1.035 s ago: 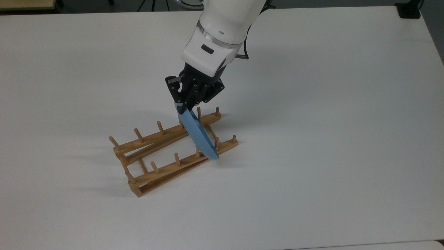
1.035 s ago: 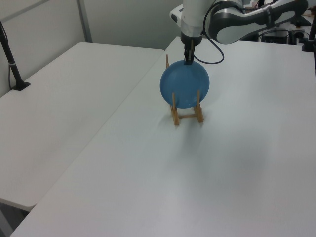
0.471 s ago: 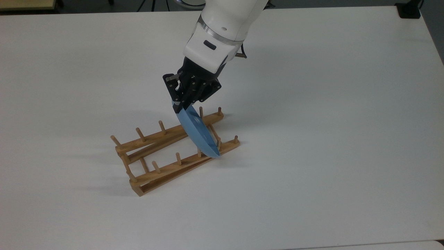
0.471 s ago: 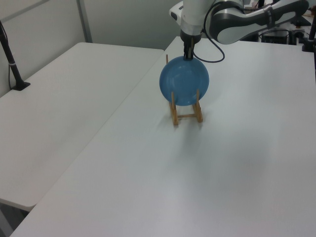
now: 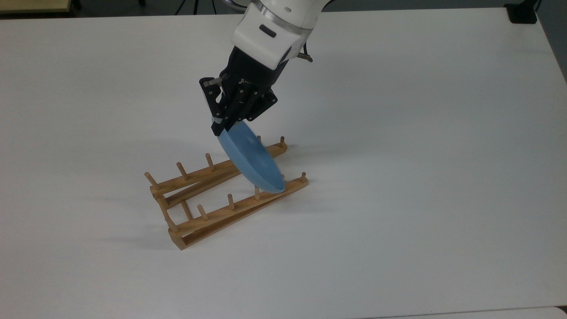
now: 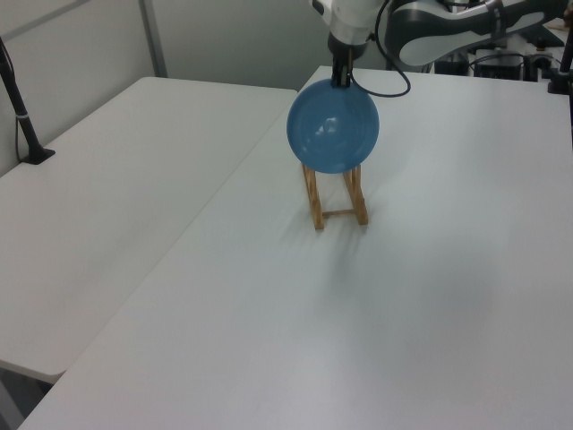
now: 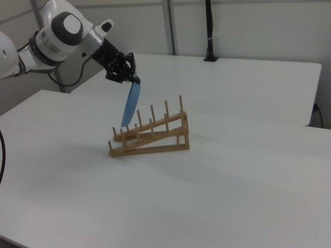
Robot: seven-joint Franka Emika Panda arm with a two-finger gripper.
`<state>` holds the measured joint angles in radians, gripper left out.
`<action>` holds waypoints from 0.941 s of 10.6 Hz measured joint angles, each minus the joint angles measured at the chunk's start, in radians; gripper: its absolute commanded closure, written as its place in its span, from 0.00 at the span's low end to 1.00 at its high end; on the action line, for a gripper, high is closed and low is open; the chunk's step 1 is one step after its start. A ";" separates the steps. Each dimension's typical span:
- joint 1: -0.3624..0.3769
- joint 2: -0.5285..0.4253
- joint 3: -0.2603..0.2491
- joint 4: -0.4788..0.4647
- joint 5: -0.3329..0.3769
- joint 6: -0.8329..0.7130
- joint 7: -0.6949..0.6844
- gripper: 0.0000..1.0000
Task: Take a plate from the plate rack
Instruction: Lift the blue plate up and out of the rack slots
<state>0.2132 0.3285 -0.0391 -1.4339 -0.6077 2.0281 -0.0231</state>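
The light-blue plate (image 5: 251, 158) hangs on edge above the low end of the wooden plate rack (image 5: 212, 199). My gripper (image 5: 220, 126) is shut on the plate's top rim. In the left view the plate (image 6: 332, 125) faces the camera as a full disc, held from above by the gripper (image 6: 340, 81), with the rack (image 6: 336, 199) below and behind it. In the right view the plate (image 7: 132, 105) is a thin tilted sliver under the gripper (image 7: 134, 79), its lower edge level with the peg tops at the low end of the rack (image 7: 150, 137).
The rack stands on a wide white table (image 5: 421, 155). A second white table (image 6: 107, 197) adjoins it on the left view's left. A black post (image 7: 209, 31) stands on the far table in the right view. A black clamp base (image 5: 522, 12) sits at the top view's far right corner.
The gripper has risen with the plate, lifting its lower edge up out of the rack's pegs. The rack has shifted slightly toward the top view's right.
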 measured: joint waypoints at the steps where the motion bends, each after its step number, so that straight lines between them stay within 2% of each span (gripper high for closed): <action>1: -0.001 -0.006 0.000 0.016 0.000 0.000 0.011 1.00; 2: -0.004 -0.021 0.000 0.031 0.038 0.000 0.031 1.00; 3: -0.013 -0.046 -0.004 0.040 0.134 0.000 0.041 1.00; 5: -0.050 -0.109 -0.020 0.042 0.368 -0.013 0.041 1.00; 7: -0.111 -0.151 -0.051 0.038 0.611 -0.147 0.023 1.00; 8: -0.135 -0.160 -0.099 0.035 0.724 -0.246 -0.038 1.00; 9: -0.154 -0.161 -0.161 0.029 0.804 -0.355 -0.127 1.00; 10: -0.166 -0.161 -0.227 0.014 0.850 -0.450 -0.226 1.00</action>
<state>0.0467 0.1678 -0.2657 -1.4204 0.2423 1.5785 -0.2492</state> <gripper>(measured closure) 0.925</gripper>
